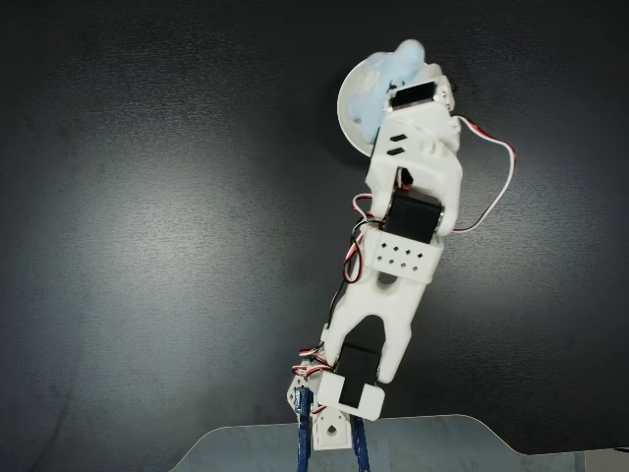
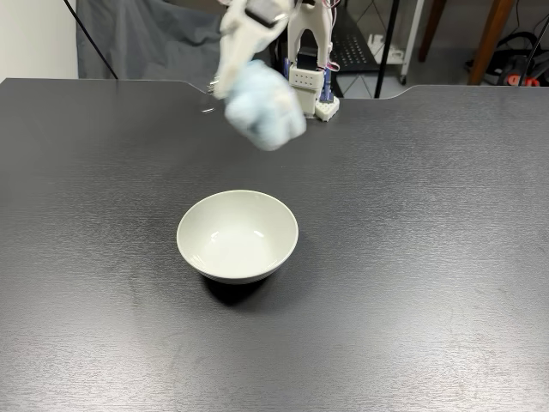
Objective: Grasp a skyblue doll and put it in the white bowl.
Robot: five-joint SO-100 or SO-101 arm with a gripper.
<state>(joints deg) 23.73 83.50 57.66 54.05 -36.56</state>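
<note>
the skyblue doll (image 2: 264,116) is held clamped in the gripper (image 2: 249,90), raised above the table; the white bowl (image 2: 238,236), mid-table, is seen lying below, toward the near edge.

No readable text, labels, numbers in either view.

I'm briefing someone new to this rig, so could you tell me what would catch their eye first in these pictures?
Most striking is the skyblue doll, clamped in the claw and hanging in the air above the dark table. Next is the white bowl, standing empty near the table's middle, below the doll. In the fixed view from above, the white arm stretches up the picture over the bowl.
</note>
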